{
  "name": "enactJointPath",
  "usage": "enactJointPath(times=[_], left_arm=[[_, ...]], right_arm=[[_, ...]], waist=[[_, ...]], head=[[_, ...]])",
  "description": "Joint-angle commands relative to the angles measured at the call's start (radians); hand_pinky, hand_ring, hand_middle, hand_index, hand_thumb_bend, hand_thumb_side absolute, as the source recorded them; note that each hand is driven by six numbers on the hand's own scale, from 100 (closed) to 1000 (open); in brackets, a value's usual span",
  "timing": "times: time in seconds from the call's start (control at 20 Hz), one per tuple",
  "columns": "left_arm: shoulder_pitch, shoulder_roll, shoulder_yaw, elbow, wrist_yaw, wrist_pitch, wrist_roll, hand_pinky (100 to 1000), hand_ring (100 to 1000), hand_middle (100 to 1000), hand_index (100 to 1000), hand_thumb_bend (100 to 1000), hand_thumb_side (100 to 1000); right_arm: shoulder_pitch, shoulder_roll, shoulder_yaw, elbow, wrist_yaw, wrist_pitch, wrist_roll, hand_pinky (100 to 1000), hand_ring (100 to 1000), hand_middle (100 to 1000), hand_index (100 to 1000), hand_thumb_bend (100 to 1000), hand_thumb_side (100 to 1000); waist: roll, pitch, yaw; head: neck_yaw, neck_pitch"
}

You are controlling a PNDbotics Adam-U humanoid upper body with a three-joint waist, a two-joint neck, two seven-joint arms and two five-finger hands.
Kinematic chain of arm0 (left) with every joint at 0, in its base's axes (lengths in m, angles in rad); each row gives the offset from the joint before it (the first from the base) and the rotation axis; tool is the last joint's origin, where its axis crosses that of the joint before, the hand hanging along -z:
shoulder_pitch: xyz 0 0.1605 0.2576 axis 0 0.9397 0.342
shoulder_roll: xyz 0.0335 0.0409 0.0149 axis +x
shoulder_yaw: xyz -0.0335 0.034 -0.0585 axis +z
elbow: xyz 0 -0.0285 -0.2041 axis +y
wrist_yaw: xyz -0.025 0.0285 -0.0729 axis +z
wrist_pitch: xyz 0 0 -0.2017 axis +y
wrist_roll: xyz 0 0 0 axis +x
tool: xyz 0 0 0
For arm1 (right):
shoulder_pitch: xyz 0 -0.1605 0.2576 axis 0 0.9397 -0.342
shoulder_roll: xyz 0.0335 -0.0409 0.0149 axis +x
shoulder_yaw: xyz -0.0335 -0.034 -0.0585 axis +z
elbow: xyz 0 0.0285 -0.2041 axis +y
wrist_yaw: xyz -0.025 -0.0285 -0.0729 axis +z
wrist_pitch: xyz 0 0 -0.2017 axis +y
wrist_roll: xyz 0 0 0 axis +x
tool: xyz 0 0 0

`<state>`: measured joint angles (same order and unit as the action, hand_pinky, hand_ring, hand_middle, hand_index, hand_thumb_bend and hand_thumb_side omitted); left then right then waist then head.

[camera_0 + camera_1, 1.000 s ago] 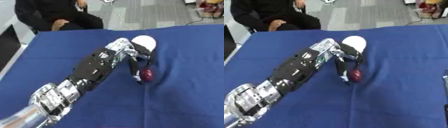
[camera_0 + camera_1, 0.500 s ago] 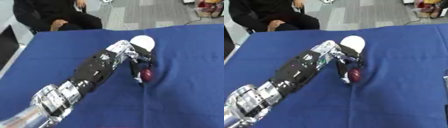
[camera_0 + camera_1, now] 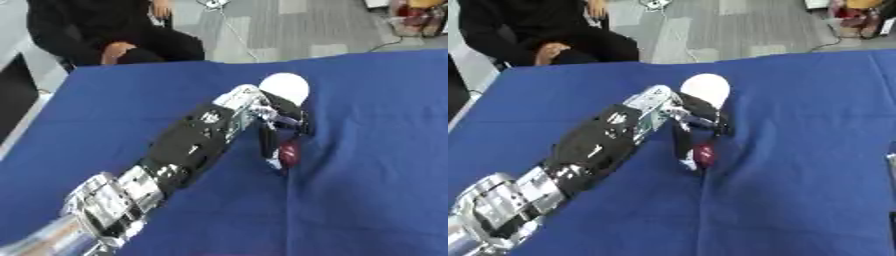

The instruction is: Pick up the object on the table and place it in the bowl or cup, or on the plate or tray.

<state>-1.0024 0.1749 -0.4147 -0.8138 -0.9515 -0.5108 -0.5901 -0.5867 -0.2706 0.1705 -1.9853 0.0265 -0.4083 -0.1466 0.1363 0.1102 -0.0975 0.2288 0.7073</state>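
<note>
A small dark red object [image 3: 289,153] lies on the blue cloth [image 3: 376,150]. My left arm reaches in from the lower left, and my left hand [image 3: 273,116] sits right over the object. One finger [image 3: 269,148] runs down its left side while the others curl above and to its right, so the hand is closing round it. The object still rests on the cloth. A white round bowl or cup [image 3: 285,88] stands just behind the hand, touching or nearly touching it. My right hand shows in neither view.
A seated person in black [image 3: 114,35] is at the table's far left edge, beyond the cloth. Grey floor with cables lies past the far edge. A thin grey thing [image 3: 891,161] shows at the right border. Bare blue cloth stretches right of the object.
My left hand's fingers have closed in round the red object. The object and the white vessel have stayed where they were.
</note>
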Motion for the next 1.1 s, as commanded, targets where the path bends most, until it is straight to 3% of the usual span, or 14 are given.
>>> enactJointPath(times=[0.05,0.4,1.1], left_arm=[[-0.015,0.007,0.010,-0.006,0.031,-0.020,-0.012,100,100,152,343,388,383],[-0.016,0.031,0.011,-0.054,0.085,-0.015,0.031,100,100,146,327,511,274],[-0.050,0.137,0.029,-0.163,0.162,0.051,0.041,100,100,150,329,580,193]], right_arm=[[-0.019,-0.001,0.000,-0.015,-0.004,0.001,0.002,376,505,589,687,100,1000],[-0.016,-0.005,0.000,-0.015,-0.003,0.001,0.002,376,505,589,687,100,1000],[-0.005,-0.020,-0.004,-0.015,0.004,0.003,-0.003,376,505,589,687,100,1000]], waist=[[-0.006,-0.012,0.002],[-0.004,-0.014,0.007],[0.004,-0.021,0.025]], head=[[0.003,-0.014],[-0.001,-0.015],[-0.018,-0.005]])
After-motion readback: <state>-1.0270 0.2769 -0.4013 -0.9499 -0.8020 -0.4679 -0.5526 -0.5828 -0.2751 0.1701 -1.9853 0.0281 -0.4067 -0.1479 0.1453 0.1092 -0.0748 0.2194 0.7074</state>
